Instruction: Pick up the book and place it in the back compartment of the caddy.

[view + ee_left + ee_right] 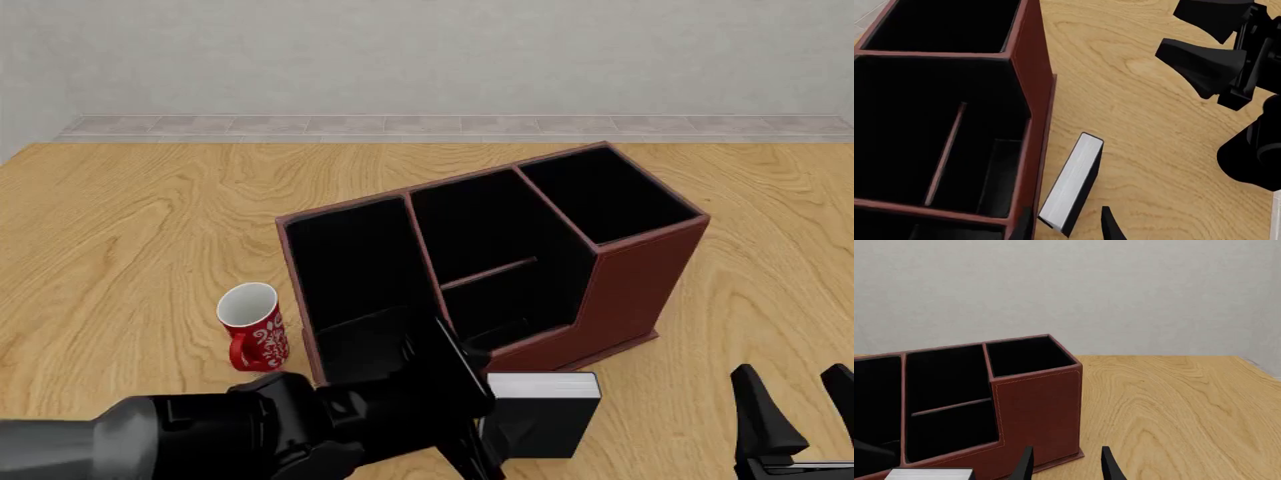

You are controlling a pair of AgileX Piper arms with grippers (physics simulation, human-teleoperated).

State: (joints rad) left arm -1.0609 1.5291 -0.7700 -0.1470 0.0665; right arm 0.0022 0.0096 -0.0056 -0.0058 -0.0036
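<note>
Left wrist view: left gripper [1067,223] released, straddling the book [1073,182], which stands beside the caddy [1029,85]; closing off-centre may topple it.

Front view: book at 6 o'clock from caddy, black cover, white pages up.

Right wrist view: right gripper [1066,464] released, idle

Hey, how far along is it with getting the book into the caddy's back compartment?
Early stage; nothing is finished. The book stands on the table just in front of the caddy, not yet gripped. In hand: the left gripper is open, with its fingertips on either side of the book. Grasping, lifting and lowering it into the back compartment remain. The right gripper waits open.
</note>
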